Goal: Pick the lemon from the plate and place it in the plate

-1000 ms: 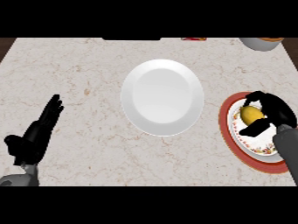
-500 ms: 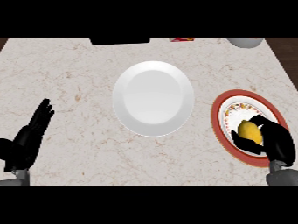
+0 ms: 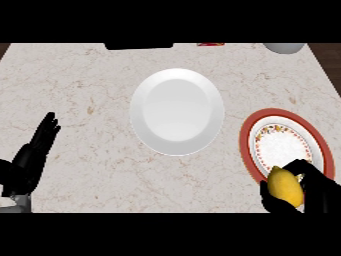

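Observation:
My right hand (image 3: 322, 194) is at the lower right, its fingers and thumb curled round the yellow lemon (image 3: 285, 185). The lemon is held over the near rim of the red-rimmed patterned plate (image 3: 256, 131). A plain white plate (image 3: 177, 111) lies at the counter's middle, to the left of and beyond the lemon. My left hand (image 3: 27, 162) rests open at the lower left, fingers up, touching nothing.
A grey bowl (image 3: 284, 47) shows partly at the far right edge of the counter. A dark flat object (image 3: 138, 46) and a small red item (image 3: 210, 44) lie along the far edge. Dark floor borders the marble counter on both sides.
My right hand has drawn back towards me with the lemon, from the middle of the red-rimmed plate to its near rim. The view has shifted. My left hand stays open.

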Robot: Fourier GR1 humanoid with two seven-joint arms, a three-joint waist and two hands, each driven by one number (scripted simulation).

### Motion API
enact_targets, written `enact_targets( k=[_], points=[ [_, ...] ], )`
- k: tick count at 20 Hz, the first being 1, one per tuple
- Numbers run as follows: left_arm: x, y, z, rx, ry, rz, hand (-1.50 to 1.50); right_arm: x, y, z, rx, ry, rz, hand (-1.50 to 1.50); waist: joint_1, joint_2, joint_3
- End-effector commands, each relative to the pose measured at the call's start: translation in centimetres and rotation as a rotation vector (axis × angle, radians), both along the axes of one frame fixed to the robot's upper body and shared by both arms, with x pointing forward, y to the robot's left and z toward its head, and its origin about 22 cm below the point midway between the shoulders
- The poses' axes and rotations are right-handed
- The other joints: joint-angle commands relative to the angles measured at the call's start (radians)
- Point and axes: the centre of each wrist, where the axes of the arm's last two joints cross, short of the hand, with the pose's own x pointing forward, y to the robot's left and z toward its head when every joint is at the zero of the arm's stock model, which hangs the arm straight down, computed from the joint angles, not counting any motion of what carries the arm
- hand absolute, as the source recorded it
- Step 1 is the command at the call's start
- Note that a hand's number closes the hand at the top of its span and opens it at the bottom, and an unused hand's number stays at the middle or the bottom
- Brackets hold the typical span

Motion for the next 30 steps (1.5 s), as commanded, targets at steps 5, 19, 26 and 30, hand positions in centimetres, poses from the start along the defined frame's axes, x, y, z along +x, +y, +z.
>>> enact_targets(
  k=[5, 19, 26, 30],
  points=[
    [0.9, -1.0, -0.2, -0.014, 0.005, -0.04, 0.0, -3.6, 5.1, 8.4, -0.096, -0.272, -0.07, 1.5, 0.043, 0.014, 0.004],
    [2.2, -1.6, 0.3, -0.022, -0.036, -0.067, 0.0, 4.1, 12.9, 12.8, -0.047, -0.211, 0.066, 1.5, 0.065, 0.019, 0.006],
    [1.6, -1.5, 0.0, -0.003, -0.012, -0.081, 0.0, 11.5, 15.8, 10.2, 0.037, -0.192, 0.085, 1.5, 0.077, 0.02, 0.006],
    [2.7, -2.5, 0.1, -0.016, -0.02, -0.086, 0.0, 15.0, 17.0, 10.8, 0.05, -0.193, 0.118, 1.5, 0.073, 0.021, 0.006]
  ],
)
